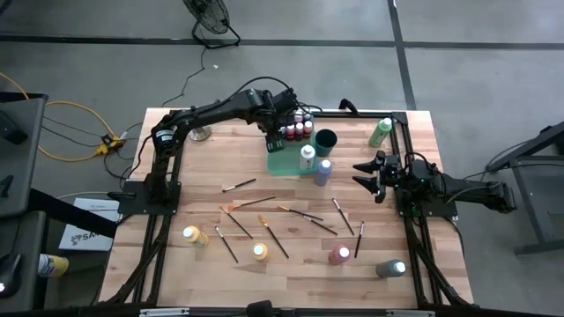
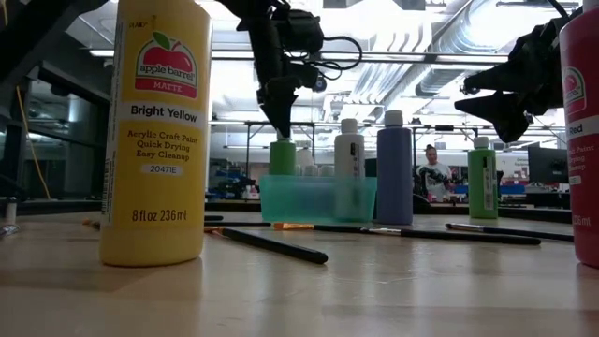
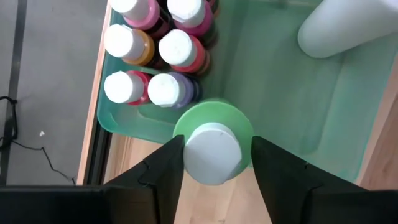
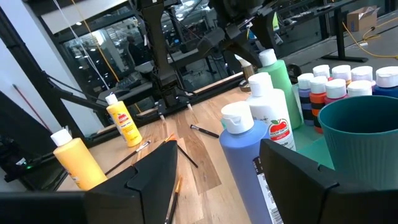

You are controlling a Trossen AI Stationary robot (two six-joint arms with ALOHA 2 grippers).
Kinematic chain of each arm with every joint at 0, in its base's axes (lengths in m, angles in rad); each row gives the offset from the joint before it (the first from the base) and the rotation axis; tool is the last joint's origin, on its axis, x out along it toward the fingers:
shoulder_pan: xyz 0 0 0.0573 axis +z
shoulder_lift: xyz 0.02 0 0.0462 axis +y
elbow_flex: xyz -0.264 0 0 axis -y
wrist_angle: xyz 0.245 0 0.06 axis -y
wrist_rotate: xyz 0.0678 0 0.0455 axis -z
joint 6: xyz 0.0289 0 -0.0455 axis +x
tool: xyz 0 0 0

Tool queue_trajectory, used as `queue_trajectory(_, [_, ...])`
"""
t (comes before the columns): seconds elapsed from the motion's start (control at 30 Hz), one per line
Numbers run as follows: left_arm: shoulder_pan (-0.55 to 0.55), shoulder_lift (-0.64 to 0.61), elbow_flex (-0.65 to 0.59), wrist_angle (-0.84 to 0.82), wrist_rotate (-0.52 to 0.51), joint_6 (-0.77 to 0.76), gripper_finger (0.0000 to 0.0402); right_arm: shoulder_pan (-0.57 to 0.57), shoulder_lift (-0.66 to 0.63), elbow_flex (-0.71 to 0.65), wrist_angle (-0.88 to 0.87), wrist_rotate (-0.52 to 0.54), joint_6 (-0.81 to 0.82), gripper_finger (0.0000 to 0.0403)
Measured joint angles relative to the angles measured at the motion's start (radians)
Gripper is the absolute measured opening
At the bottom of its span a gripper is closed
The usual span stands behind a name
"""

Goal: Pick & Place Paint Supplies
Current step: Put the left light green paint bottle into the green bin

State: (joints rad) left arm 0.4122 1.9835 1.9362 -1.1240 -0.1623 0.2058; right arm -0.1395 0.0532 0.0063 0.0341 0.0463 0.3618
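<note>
Hovering over the translucent green plastic tray (image 1: 284, 164), the left hand (image 3: 212, 163) was opening around a white-capped green paint bottle (image 3: 213, 130) at its edge, while several bottles and thin paintbrushes (image 1: 284, 242) lay unsorted on the wooden surface (image 1: 176, 202) and the right hand (image 1: 365, 176) waited, spread wide.

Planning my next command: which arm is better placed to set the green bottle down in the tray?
Left. The left gripper is already around the green bottle at the edge of the green tray. The right gripper hangs open, away from the tray, holding nothing.
</note>
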Motion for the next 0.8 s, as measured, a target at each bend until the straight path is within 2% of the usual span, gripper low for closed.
queue_trajectory(0.43, [0.0, 0.0, 0.0, 0.007, -0.001, 0.034, 0.0188, 0.0, 0.0, 0.0, 0.0, 0.0, 0.0, 0.0223])
queue_trajectory(0.8, [0.0, -0.042, -0.001, 0.045, -0.032, 0.063, 0.027, 0.0, 0.0, 0.0, 0.0, 0.0, 0.0, 0.0223])
